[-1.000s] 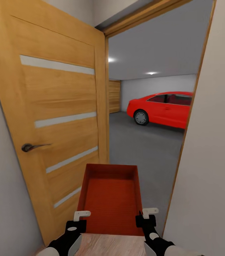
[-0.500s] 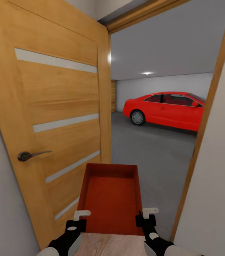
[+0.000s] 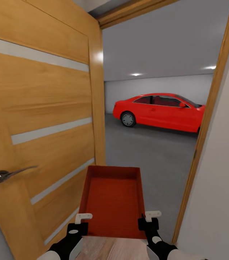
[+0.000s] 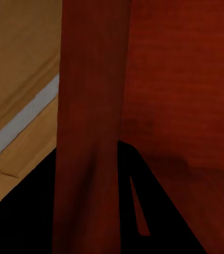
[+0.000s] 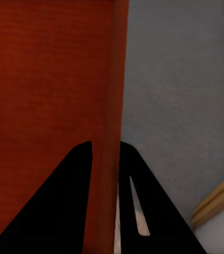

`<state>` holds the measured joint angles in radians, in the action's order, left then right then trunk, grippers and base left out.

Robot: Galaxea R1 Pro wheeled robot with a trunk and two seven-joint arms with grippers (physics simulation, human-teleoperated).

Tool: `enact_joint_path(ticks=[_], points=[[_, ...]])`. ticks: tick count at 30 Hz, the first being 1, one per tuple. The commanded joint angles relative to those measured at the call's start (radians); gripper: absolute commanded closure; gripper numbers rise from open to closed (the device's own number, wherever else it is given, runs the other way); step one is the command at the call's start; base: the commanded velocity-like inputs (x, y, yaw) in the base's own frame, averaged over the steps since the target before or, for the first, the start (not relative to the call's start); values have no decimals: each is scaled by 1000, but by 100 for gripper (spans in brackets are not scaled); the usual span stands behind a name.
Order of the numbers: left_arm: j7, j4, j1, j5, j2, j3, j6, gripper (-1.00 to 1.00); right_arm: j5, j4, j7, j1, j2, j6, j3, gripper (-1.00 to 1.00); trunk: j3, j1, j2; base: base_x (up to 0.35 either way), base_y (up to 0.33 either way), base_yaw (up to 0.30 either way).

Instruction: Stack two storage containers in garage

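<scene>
A: Where's the container (image 3: 111, 200)?

B: Held out in front of the robot, open side up, at the doorway into the garage. The left gripper (image 3: 79, 221) is clamped on its left wall, the right gripper (image 3: 147, 219) on its right wall; in each wrist view the wall runs between the dark fingers.

A: Around it?

B: An open wood door (image 3: 38, 119) stands near left. Grey floor (image 3: 150, 151) lies beyond, with a red car (image 3: 159, 111) far off.
</scene>
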<state>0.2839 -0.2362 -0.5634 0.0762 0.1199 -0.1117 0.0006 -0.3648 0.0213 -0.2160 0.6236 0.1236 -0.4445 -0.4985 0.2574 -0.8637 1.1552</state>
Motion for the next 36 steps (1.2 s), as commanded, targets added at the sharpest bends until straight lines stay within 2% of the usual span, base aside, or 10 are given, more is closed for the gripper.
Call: enact_joint_path(ticks=[1, 15, 36], points=[[11, 23, 0, 17, 0, -2, 1, 100, -24, 2, -6, 2, 1, -40, 78, 100, 1, 0, 1, 129, 28, -282], [11, 23, 0, 18, -2, -2, 1, 100, -26, 2, -6, 2, 1, -40, 78, 100, 1, 0, 1, 144, 6, -280], [9, 23, 0, 19, -2, -2, 2, 100, -27, 2, -8, 2, 1, -40, 78, 100, 1, 0, 1, 309, 105, -33]])
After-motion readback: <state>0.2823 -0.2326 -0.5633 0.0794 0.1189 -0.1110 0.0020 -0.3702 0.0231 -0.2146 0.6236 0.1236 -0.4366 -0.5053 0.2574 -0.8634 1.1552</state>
